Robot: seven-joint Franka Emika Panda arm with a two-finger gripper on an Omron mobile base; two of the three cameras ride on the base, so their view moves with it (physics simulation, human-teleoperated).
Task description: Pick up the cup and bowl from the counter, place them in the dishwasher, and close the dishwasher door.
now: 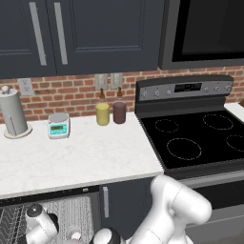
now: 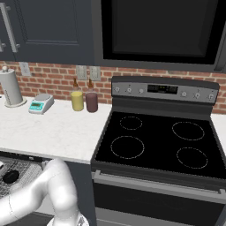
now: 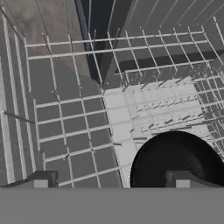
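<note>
My gripper (image 3: pixel 111 183) is open, its fingertips (image 3: pixel 41 179) standing far apart low over the dishwasher's grey wire rack (image 3: pixel 65 131). The black bowl (image 3: pixel 177 159) lies on the rack just beyond the right fingertip, not between the two. From the right base view the bowl (image 2: pixel 10 176) rests in the rack (image 2: pixel 24 170) beside my arm. In the left base view the cup (image 1: pixel 73 233), white inside facing up, stands in the rack (image 1: pixel 71 209) to the right of my hand. The white counter (image 1: pixel 81 157) runs above the dishwasher. The dishwasher door is out of view.
On the counter stand a paper towel holder (image 1: pixel 13 114), a small scale (image 1: pixel 58 126), a yellow canister (image 1: pixel 102 114) and a maroon one (image 1: pixel 119 112) by the brick wall. The black stove top (image 1: pixel 200 138) is to the right. A narrow dark cabinet (image 1: pixel 121 205) sits between dishwasher and stove.
</note>
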